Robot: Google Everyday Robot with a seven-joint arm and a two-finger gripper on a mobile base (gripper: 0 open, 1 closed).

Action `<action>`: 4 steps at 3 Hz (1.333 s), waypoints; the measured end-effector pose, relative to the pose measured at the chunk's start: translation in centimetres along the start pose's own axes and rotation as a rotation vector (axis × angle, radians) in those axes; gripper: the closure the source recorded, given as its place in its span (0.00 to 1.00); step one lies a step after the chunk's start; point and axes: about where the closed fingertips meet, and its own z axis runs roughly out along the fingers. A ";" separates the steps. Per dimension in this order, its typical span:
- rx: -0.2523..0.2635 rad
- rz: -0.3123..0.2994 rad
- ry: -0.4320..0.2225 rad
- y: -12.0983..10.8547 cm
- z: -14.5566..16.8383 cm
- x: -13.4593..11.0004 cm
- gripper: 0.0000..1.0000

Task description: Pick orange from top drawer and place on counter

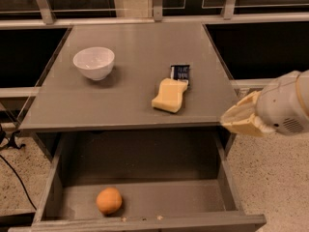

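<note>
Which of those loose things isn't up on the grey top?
The small round orange fruit: it alone lies in the open grey drawer, front left. The robot's hand hangs right of the drawer.

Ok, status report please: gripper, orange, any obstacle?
Gripper off right edge of counter, far from orange. Orange in open top drawer, front left. Nothing covers it.
</note>
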 end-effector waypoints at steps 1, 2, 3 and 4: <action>-0.036 -0.022 -0.089 0.5 2.2 -0.7 1.00; -0.148 -0.131 -0.126 1.7 5.1 -2.0 1.00; -0.175 -0.151 -0.128 2.1 5.4 -2.1 1.00; -0.175 -0.151 -0.128 2.1 5.4 -2.1 1.00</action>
